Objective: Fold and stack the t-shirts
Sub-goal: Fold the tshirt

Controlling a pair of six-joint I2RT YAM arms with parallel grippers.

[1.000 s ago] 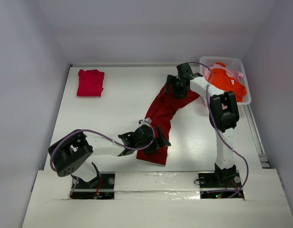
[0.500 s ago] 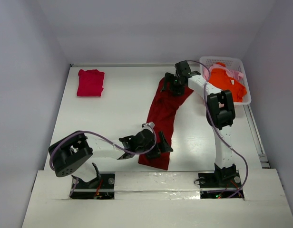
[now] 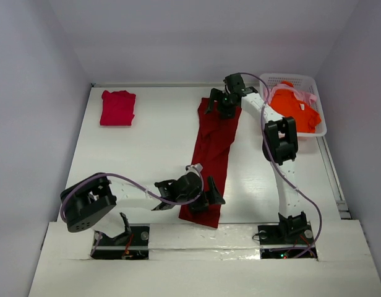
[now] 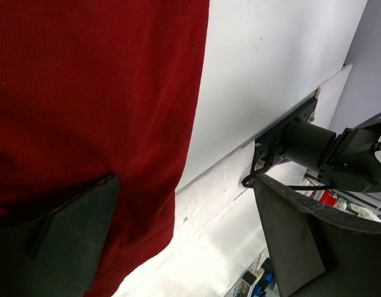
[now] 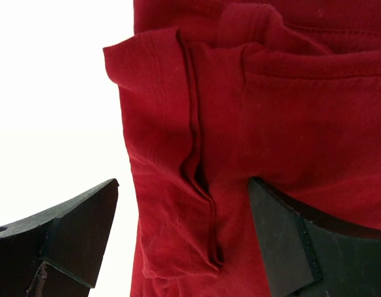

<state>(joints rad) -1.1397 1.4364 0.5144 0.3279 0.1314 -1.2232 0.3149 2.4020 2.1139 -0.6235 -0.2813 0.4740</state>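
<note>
The dark red t-shirt [image 3: 212, 154] lies as a long narrow strip running from the far middle of the table [image 3: 147, 148] toward its near edge. My left gripper [image 3: 209, 198] is open at the strip's near end; in its wrist view one finger [image 4: 73, 238] rests over the red cloth [image 4: 85, 93] and the other [image 4: 302, 241] stands off to the side. My right gripper [image 3: 217, 106] is open over the far end, straddling a folded sleeve edge [image 5: 190, 173]. A crimson-pink t-shirt [image 3: 117, 107] lies folded at the far left.
A white lattice basket [image 3: 302, 78] at the far right holds an orange t-shirt [image 3: 295, 108] and a pale pink one [image 3: 309, 99]. The right arm's elbow [image 3: 279, 139] hangs beside the basket. The arm bases sit along the near edge.
The right gripper has swung left with the shirt's far end, so the bent strip now lies nearly straight. The left gripper shifted slightly nearer with the near end.
</note>
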